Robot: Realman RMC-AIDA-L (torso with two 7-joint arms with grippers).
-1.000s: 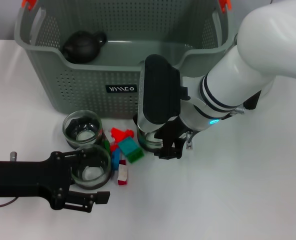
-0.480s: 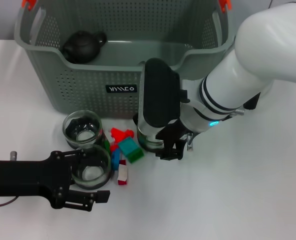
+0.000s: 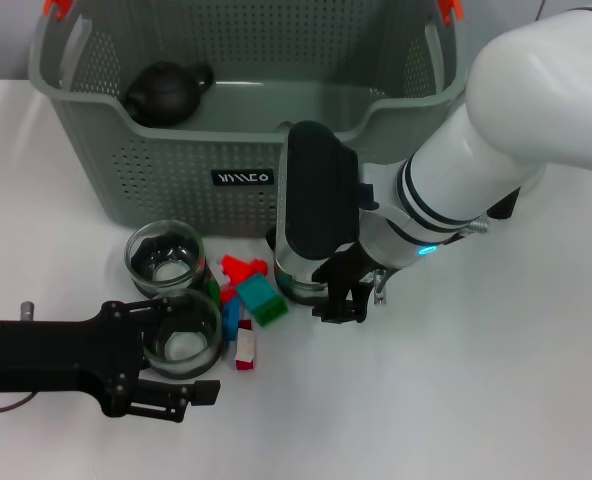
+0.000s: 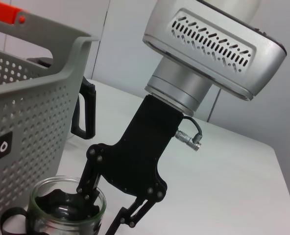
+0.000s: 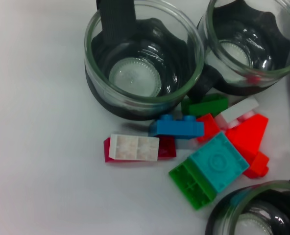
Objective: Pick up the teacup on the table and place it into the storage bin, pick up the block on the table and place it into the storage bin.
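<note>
Centre of the head view: the right hand (image 3: 321, 290) reaches down over a glass teacup (image 3: 298, 276) on the counter (image 3: 476, 380), one finger inside the rim, not yet clasping it. The storage bin (image 3: 176, 180) lies directly above. Lower left, the left hand (image 3: 176, 372) hovers open above another cup (image 3: 183, 335).

Three teacups (image 3: 165, 257) and blocks (image 3: 261, 298) lie before the storage bin (image 3: 156, 170) (teapot (image 3: 164, 93) inside).

The black right claw (image 3: 344, 300) and its white forearm hide most of a clear glass teacup (image 3: 294, 282); the grey-green perforated storage bin (image 3: 176, 180) is cut off at the top edge.
</note>
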